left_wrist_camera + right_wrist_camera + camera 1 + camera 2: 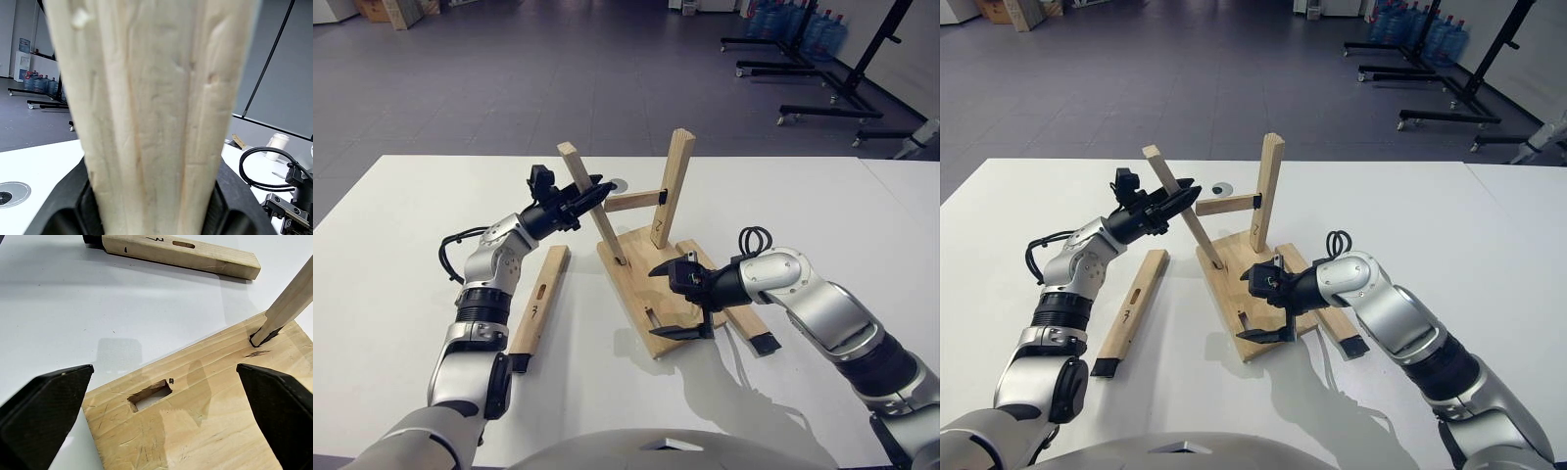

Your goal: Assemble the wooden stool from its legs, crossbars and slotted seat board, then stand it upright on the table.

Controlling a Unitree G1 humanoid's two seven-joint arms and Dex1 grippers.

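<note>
Seat board [641, 279] lies flat in the middle of the white table [411, 255], with two legs standing in its far slots. The slanted leg [610, 235] leans away to my left, and the upright leg [674, 176] stands at the far edge. A short crossbar [634, 202] is fixed in the upright leg only.

My left claw [599, 192] is pinched on the slanted leg, above the height of the crossbar. My right claw [656, 305] hangs spread wide over the board's near end, one finger on either side of the empty slot [149, 395], touching nothing.

A loose leg [540, 299] lies flat on the table to the left of the board, apart from it. A second loose leg [752, 326], black-capped at its near end, lies along the board's right edge under my right arm.

A round grommet [619, 183] sits in the tabletop beyond the stool.
</note>
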